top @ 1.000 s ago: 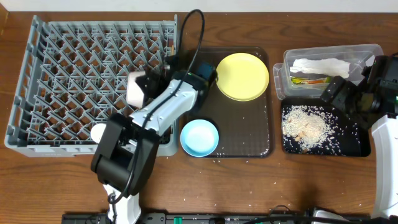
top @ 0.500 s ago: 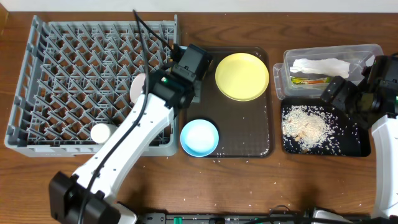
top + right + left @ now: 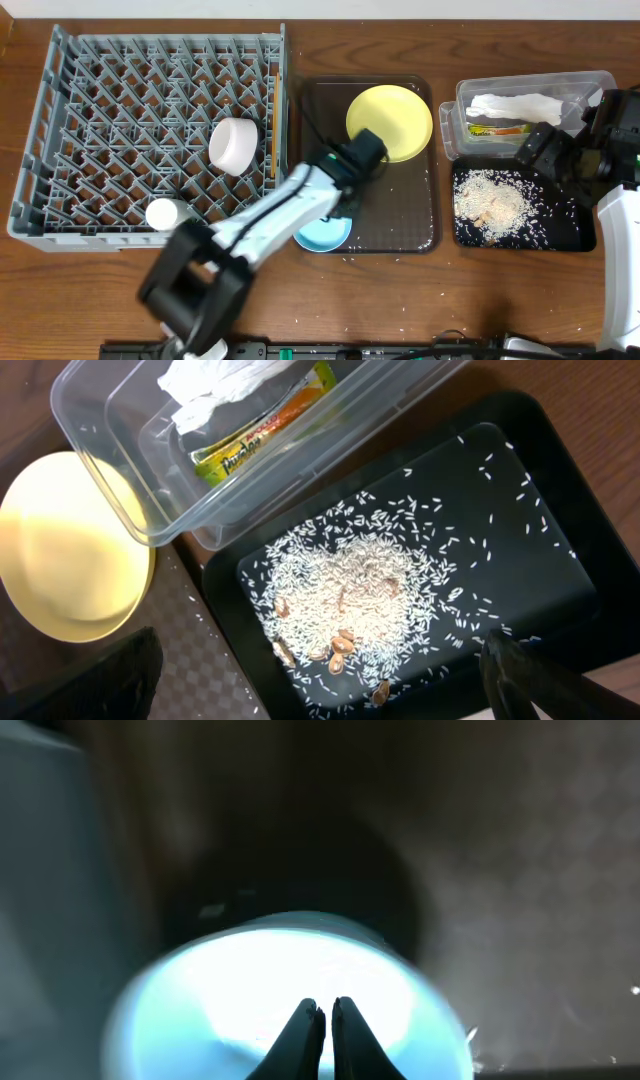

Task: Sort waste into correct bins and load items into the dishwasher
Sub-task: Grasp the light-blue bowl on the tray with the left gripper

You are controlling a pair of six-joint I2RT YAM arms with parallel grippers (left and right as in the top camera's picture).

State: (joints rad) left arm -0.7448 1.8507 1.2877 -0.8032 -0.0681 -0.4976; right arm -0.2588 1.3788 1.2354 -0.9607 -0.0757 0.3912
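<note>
My left gripper is shut and empty, hovering over the light blue bowl on the brown tray; in the left wrist view its fingertips lie over the bowl. The white bowl rests on its side in the grey dish rack, with thin chopsticks by the rack's right edge. The yellow plate sits on the brown tray. My right gripper is open and empty above the black tray of rice. The clear tub holds the napkin and the sachet.
The dark brown serving tray lies between the rack and the bins, with stray rice grains on it. A small white cup sits at the rack's front. Loose rice grains dot the table near the front edge.
My left arm left the white bowl in the rack and swung right and down to over the blue bowl. The right arm has not moved.
</note>
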